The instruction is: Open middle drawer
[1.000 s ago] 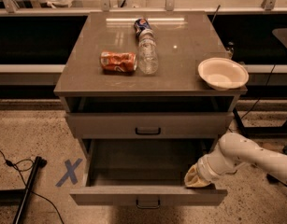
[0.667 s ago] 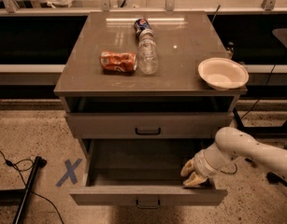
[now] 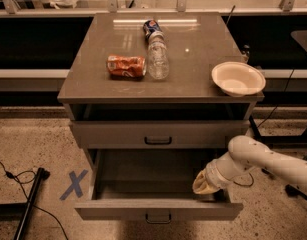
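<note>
The pincer is hanging inside the right near corner of the middle drawer, its cream tip sitting low behind the drawer's front panel and just beside the right wall. It is closed, but whether it is holding anything cannot be told. The white arm is reaching in from the right, above the drawer's right wall. The middle drawer is standing pulled well out toward the near side, its handle lying left of the pincer on the outer face of the front, so the opening is looking close to done. The risk from here is lying in the exit. A sideways pull would be catching the tip on the right wall. A low pull toward the near side would be hooking the front panel and dragging the drawer further out or shifting the table. Above, the upper drawer is sitting closed. A rising arm would be passing under the table's right edge, where a bowl is resting and could be knocked off. Further left on the table a bottle and an orange can are lying well clear.
</note>
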Controlling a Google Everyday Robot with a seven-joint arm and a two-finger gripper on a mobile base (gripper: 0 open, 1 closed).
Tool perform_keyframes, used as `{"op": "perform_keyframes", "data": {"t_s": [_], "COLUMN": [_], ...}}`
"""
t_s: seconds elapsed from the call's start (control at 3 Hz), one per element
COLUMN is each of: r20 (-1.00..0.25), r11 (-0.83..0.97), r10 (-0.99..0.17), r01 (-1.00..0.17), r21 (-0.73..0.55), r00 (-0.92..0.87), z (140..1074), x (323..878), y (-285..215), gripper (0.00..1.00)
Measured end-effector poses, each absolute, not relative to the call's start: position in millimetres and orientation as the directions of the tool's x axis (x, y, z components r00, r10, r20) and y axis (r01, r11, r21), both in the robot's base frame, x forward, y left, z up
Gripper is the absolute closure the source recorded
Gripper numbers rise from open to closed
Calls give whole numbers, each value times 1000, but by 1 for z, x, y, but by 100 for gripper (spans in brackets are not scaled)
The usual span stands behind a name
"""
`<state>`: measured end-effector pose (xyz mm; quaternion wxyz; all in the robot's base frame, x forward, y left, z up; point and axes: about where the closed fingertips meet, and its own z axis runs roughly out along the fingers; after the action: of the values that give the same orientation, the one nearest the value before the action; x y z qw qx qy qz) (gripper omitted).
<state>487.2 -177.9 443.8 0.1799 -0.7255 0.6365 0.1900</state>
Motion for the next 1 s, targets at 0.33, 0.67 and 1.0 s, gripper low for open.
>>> {"op": "perform_keyframes", "data": {"t_s": [0.33,0.67,1.0], "r20": [-515,-531,-550], "r11": [-109,-102,-112], "r10": [-851,-843,-832], "r01": [-994,-995,-993], "r21": [-23,-8,30], "r00": [105,91,77], "z": [422,395,385], "x": [488,489,479], "y": [-177,-169,-162], "gripper": [100,100,100]}}
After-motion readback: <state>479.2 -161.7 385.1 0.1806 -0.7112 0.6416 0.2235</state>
